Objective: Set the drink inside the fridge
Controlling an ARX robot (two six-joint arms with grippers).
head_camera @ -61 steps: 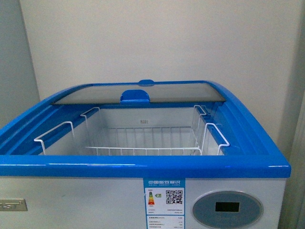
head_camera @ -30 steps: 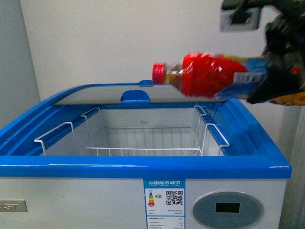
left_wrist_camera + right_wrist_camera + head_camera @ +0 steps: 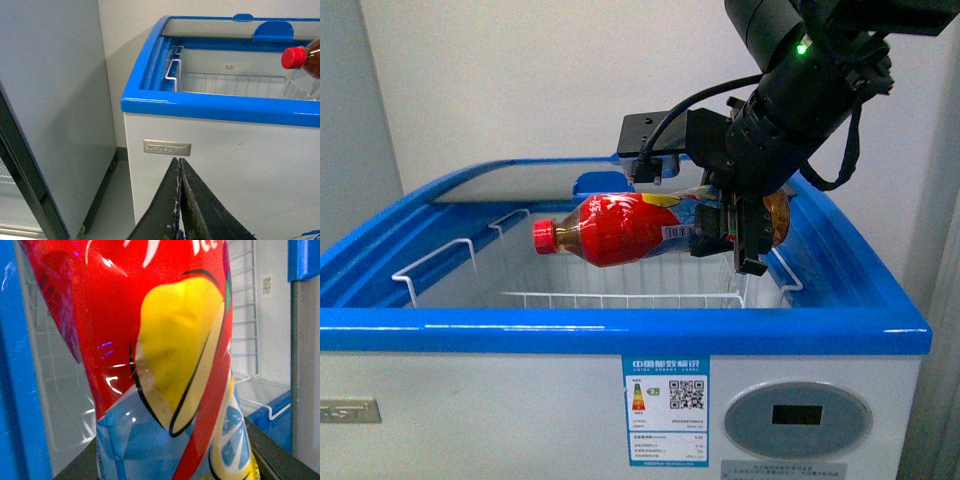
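The fridge (image 3: 620, 330) is a white chest freezer with a blue rim; its glass lid (image 3: 510, 187) is slid back, leaving the top open. My right gripper (image 3: 725, 228) is shut on the drink bottle (image 3: 615, 230), red-labelled with a red cap. It holds the bottle lying sideways, cap to the left, over the white wire basket (image 3: 620, 298) inside. The bottle fills the right wrist view (image 3: 165, 365). Its cap shows in the left wrist view (image 3: 294, 57). My left gripper (image 3: 179, 165) is shut and empty, low in front of the fridge's white front wall (image 3: 240, 150).
A tall grey cabinet (image 3: 55, 100) stands left of the fridge with a narrow gap of floor between. A wall runs behind the fridge. The oval grey display panel (image 3: 797, 415) and an energy label (image 3: 665, 410) are on the front.
My right arm came in from the upper right with the bottle and lowered it leftward, from above the lid down into the open top over the basket.
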